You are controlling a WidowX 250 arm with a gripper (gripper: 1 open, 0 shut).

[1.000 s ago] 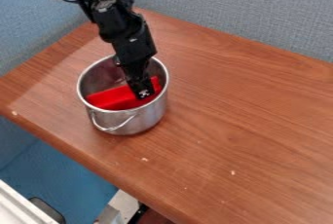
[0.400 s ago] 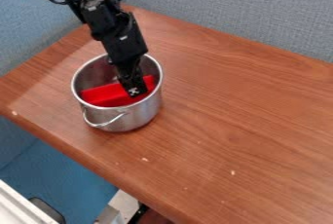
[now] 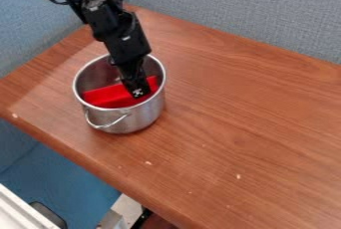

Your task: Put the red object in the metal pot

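No readable text or labels anywhere.

Bench (image 3: 226,104): reddish-brown wood grain, glossy, set at an angle to the camera, near corner rounded. Wall (image 3: 253,4) behind: blue-grey, textured fabric look. Floor (image 3: 54,188) below bench edge: blue. White edge (image 3: 20,213) at lower-left corner; identity unclear.

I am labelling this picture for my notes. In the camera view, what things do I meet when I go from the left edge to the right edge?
Pot's loop handle → red object inside the metal pot → gripper reaching down into the pot → bare wooden table.
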